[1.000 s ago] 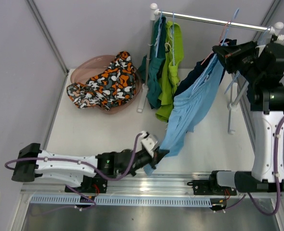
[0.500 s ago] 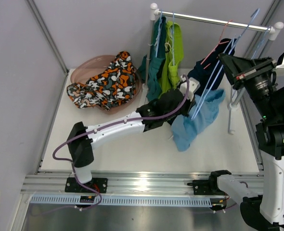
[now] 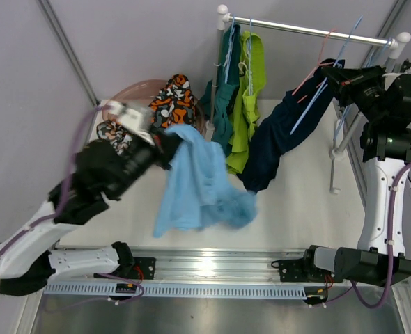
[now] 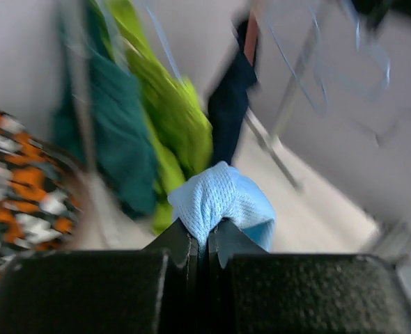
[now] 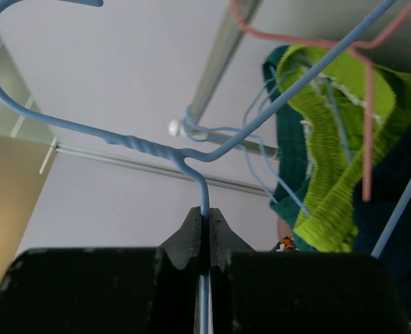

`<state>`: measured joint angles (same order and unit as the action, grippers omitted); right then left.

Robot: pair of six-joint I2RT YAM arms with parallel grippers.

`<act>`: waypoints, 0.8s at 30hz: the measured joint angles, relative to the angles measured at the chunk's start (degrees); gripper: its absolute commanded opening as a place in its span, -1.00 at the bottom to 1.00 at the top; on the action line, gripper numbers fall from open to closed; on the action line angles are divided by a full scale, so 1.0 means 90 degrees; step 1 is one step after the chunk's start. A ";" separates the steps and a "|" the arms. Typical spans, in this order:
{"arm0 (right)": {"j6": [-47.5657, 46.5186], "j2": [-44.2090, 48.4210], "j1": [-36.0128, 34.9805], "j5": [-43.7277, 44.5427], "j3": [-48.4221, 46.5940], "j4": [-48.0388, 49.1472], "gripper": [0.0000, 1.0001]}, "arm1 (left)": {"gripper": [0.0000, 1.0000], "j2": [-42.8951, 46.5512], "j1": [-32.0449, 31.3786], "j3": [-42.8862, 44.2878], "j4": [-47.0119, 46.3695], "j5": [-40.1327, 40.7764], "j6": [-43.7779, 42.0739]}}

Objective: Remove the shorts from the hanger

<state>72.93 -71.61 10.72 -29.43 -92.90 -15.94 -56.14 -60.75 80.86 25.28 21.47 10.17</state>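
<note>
Left fingers [image 4: 176, 254] are clenched on a fold of the light blue mesh shorts [image 3: 198, 181]. The shorts hang free of the rack over the white tabletop [image 3: 303, 202], beside the pink basin [image 3: 146, 83] that holds the orange-and-black patterned pair [image 3: 174, 97]. So small a pinch may slip and drop them short of the basin. Right fingers [image 5: 223, 240] are clamped on the bare blue wire hanger [image 5: 150, 147]; swinging it could snag the navy shorts [image 3: 278, 139] hanging close by.
</note>
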 measured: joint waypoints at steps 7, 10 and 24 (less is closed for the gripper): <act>0.0066 -0.0049 0.0316 -0.0267 0.0279 0.0304 -1.00 | -1.00 -0.0347 0.2222 0.1173 0.0563 -0.0304 -0.0403; 0.0066 -0.0056 0.0498 -0.0355 0.0282 0.0500 -1.00 | -1.00 -0.1236 0.3169 0.1843 0.0843 -0.0833 -0.0435; 0.0061 -0.0860 0.0962 -0.0682 0.0534 0.1027 -1.00 | -1.00 -0.5758 0.5894 0.6829 0.1549 -0.2674 -0.0129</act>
<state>73.47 -79.35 19.38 -35.57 -88.09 -6.70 -107.96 -7.70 142.32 39.22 -2.59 9.02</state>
